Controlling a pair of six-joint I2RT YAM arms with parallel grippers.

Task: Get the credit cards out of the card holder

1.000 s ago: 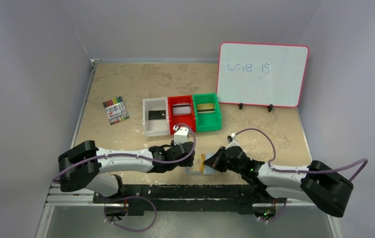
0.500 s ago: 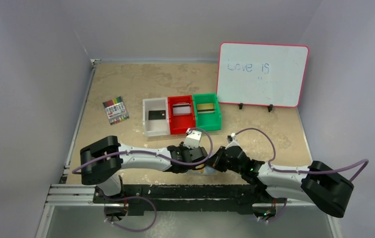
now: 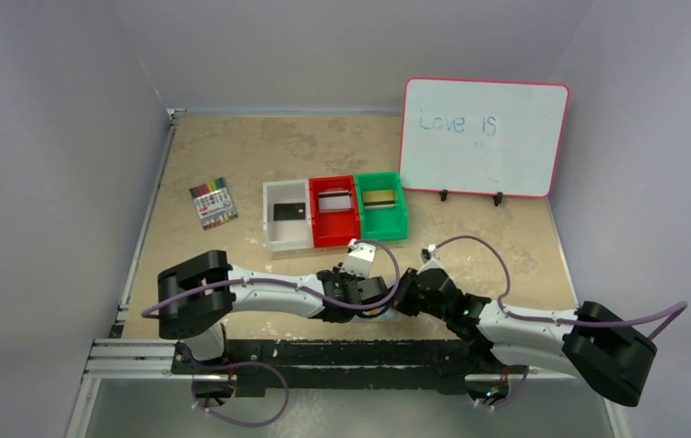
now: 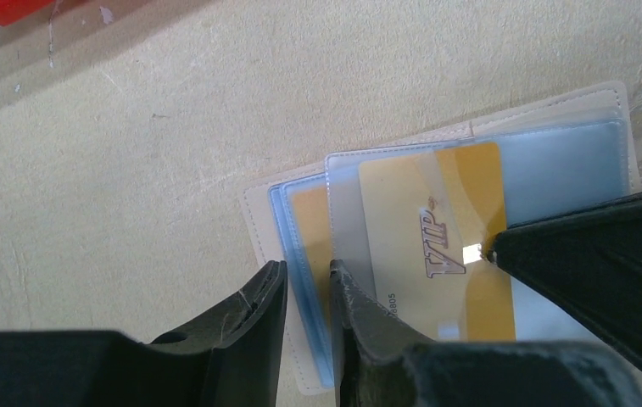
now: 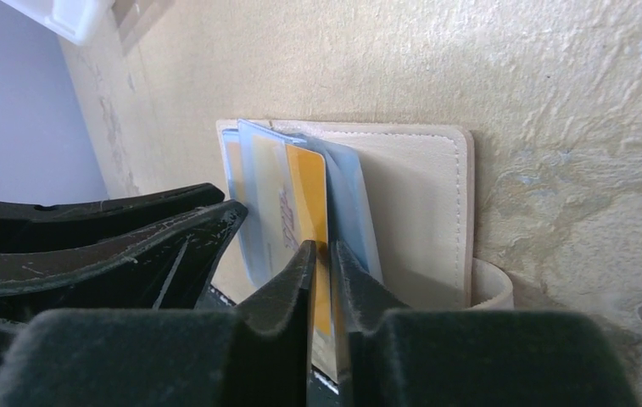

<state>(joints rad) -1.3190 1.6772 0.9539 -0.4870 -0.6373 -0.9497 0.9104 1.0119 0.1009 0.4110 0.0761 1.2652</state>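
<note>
The gold card is yet to be clamped by the right gripper for withdrawal. The card holder must be pinned by the slightly parted left gripper.

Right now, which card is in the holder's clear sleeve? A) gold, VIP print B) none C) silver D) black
A: the left wrist view shows the gold card with VIP lettering inside the clear sleeve of the open holder.
</note>
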